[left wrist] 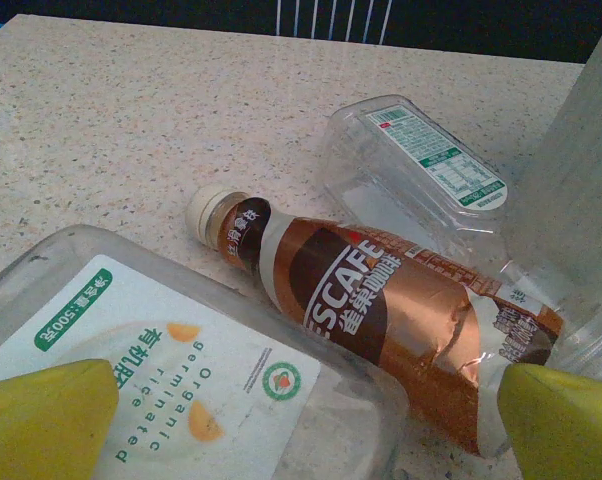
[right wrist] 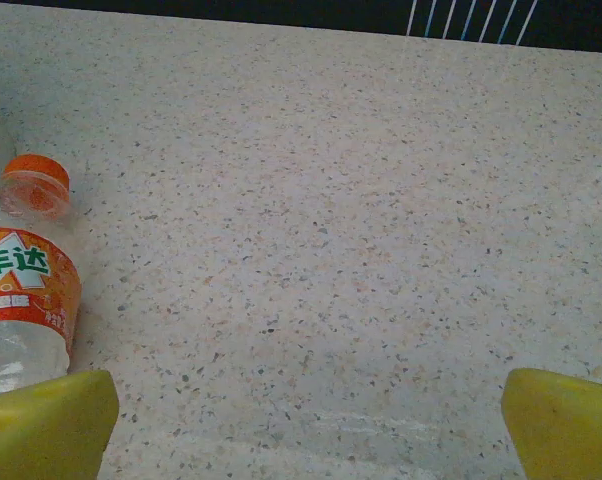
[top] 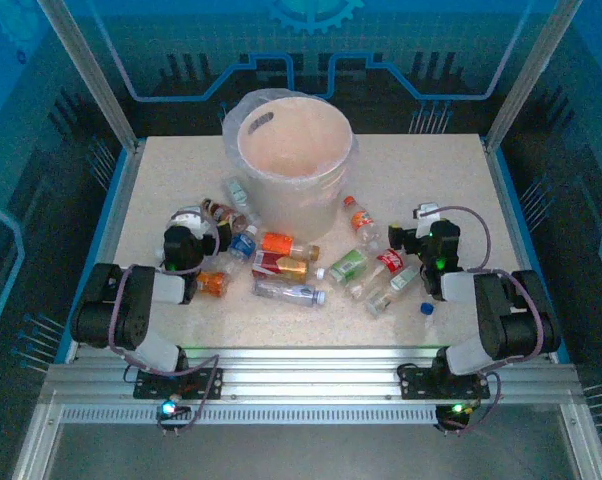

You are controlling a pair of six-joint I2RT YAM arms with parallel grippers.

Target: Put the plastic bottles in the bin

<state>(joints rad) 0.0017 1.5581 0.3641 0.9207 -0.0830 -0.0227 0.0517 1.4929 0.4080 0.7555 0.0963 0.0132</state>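
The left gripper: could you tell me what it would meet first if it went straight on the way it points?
Probably the clear white-labelled bottle lying between the left gripper's open fingers; the brown coffee bottle lies just beyond, though depth is unclear.

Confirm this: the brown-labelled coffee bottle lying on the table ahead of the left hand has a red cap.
Not quite. The coffee bottle does lie on the table ahead of the left hand, but its cap is cream-white, not red. The left wrist view shows this.
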